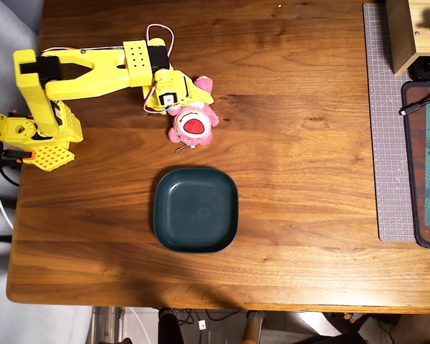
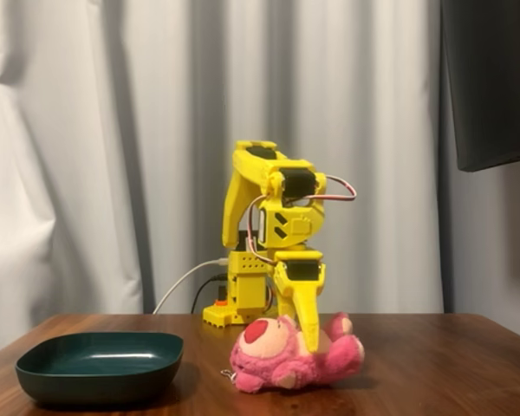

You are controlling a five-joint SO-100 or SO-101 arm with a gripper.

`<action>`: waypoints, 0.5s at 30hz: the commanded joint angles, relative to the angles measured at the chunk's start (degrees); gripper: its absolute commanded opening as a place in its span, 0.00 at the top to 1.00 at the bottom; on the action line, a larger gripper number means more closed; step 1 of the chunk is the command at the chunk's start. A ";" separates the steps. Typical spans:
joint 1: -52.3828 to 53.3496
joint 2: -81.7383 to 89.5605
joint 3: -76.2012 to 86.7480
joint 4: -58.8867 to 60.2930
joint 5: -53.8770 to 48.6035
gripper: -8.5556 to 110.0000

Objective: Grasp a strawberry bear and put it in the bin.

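in the fixed view the bin (image 2: 100, 364) sits nearest, at the lower left on the dark wooden desk (image 2: 416, 373), with nothing in it. just to its right the strawberry bear (image 2: 277, 355) lies on its back on the desk, red-and-white muzzle turned toward the bin, well apart from the bin's rim. a small metal keychain loop (image 2: 228, 375) rests on the desk beside its head.

the yellow gripper (image 2: 308, 334) points straight down onto the bear's middle; 1 yellow finger (image 2: 305, 316) runs down the front of the plush and presses into the pink belly. the other finger is hidden behind it, so how wide the jaws stand cannot be told from this side. in the overhead view the gripper (image 1: 188, 97) covers the bear's (image 1: 193, 123) upper body, with pink fur showing on both sides of the yellow tip, and the jaw gap is not readable there either.

behind the bear the arm (image 2: 273, 208) folds up and over from its base (image 2: 243, 299) at the back of the desk, with a white cable (image 2: 186, 282) trailing left. grey curtains (image 2: 113, 156) hang furthest back.

in the overhead view the bin (image 1: 196, 209) lies below the bear, clear of it.
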 commanded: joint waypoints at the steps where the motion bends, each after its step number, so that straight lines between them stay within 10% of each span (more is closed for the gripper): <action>1: -1.67 -0.35 -4.04 0.26 0.70 0.55; 15: -3.52 -5.54 -7.12 0.26 0.70 0.59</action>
